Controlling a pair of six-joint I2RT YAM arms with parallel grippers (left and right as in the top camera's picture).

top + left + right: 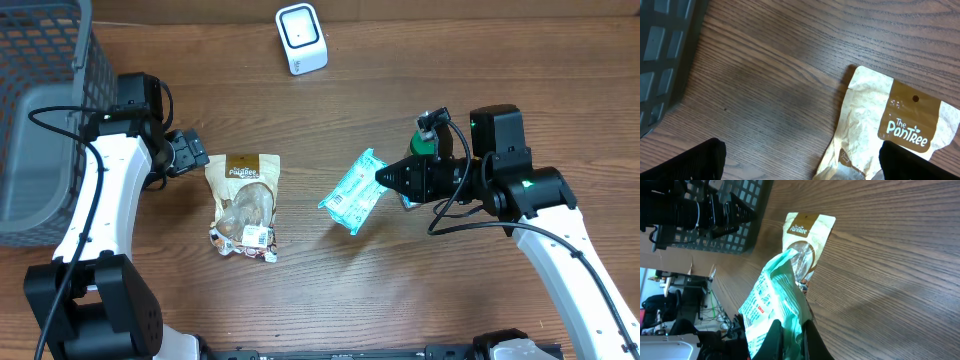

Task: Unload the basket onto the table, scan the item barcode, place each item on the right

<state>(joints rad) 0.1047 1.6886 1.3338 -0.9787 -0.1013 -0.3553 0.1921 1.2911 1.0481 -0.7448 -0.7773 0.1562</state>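
Teal packet [352, 193] pinched by one edge in right gripper [381, 177], jaws closed tight on it, raised off wooden table [400, 290] and tilted. Just left of it, flat on the wood: brown and cream PanTree pouch [243, 205], pale lumpy contents showing through its clear window. Left gripper [200, 155] spread wide, holding nothing, just beside pouch's upper left corner. Grey mesh basket [40, 110] at left edge, only its own floor and walls visible inside. White scanner [301, 38] standing at far edge, well apart from packet.
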